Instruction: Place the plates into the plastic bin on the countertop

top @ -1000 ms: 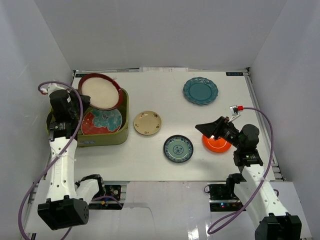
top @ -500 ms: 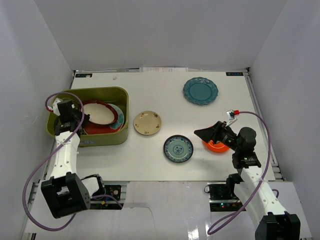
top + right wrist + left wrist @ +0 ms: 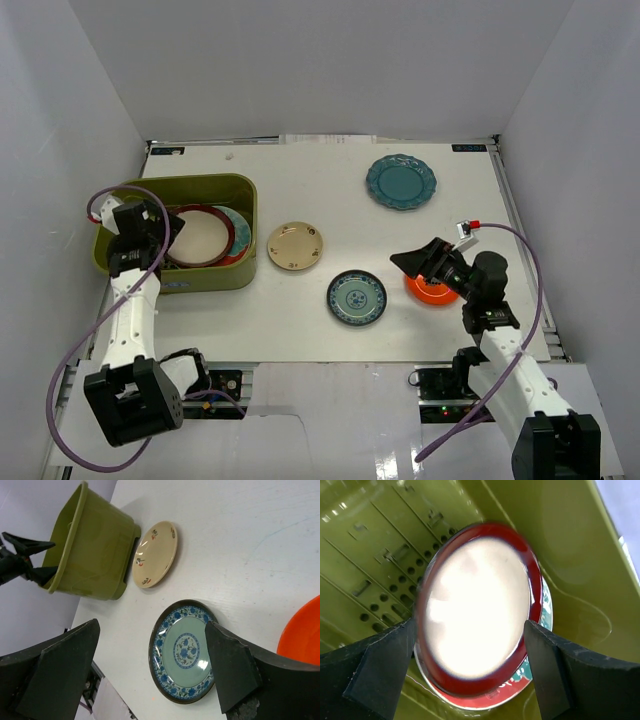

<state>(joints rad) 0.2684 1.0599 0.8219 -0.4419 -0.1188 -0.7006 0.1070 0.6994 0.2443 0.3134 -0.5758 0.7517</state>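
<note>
1. We see that the left gripper (image 3: pixel 470 625) has just let go. A moment ago it held the maroon-rimmed plate (image 3: pixel 200 236); now its jaws are wide and hold nothing.
2. That plate now lies in the green plastic bin (image 3: pixel 190 180), on top of the red floral plate (image 3: pixel 240 228). We think this step is done.
3. The right gripper (image 3: pixel 425 258) has opened a bit more. It hangs wide and empty well above the table, to the left of the orange plate (image 3: pixel 435 290).
4. Still out on the white countertop (image 3: pixel 330 200) are the orange plate, the blue-patterned plate (image 3: pixel 356 297), the small beige plate (image 3: pixel 295 245) and the teal plate (image 3: pixel 401 181).
5. The blue and beige plates lie between the orange plate and the bin, so we think a carry should go over them.
</note>
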